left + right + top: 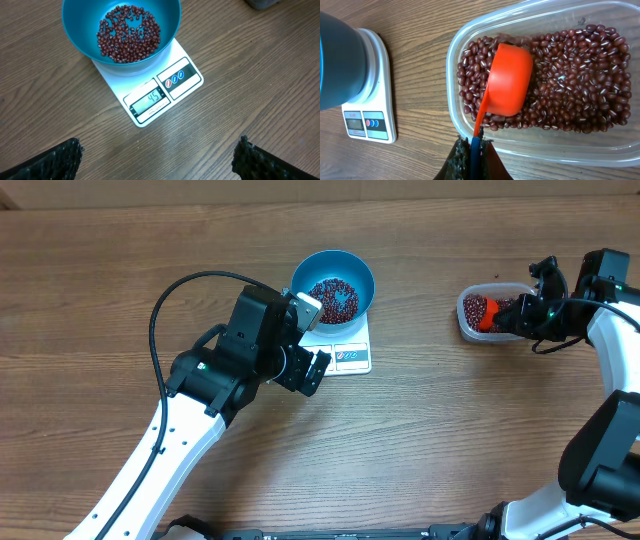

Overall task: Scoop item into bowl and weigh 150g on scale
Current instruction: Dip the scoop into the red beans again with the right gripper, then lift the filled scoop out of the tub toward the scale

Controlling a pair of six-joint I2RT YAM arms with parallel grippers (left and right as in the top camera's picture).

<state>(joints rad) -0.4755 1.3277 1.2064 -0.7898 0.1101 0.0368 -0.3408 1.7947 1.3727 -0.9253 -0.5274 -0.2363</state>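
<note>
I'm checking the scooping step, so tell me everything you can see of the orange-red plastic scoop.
The orange-red plastic scoop looks smooth and slightly glossy: a round cup on a thin, straight handle. The cup lies among the small dark red-brown beans inside the clear rounded-rectangular plastic tub. Its outer side faces the wrist camera, so its inside is hidden. The handle crosses the tub's near rim to the right tool, which is shut on its end.

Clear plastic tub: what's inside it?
Dark red-brown beans fill the tub, with an orange-red scoop dug into them. Whatever lies under the scoop's cup is hidden.
</note>
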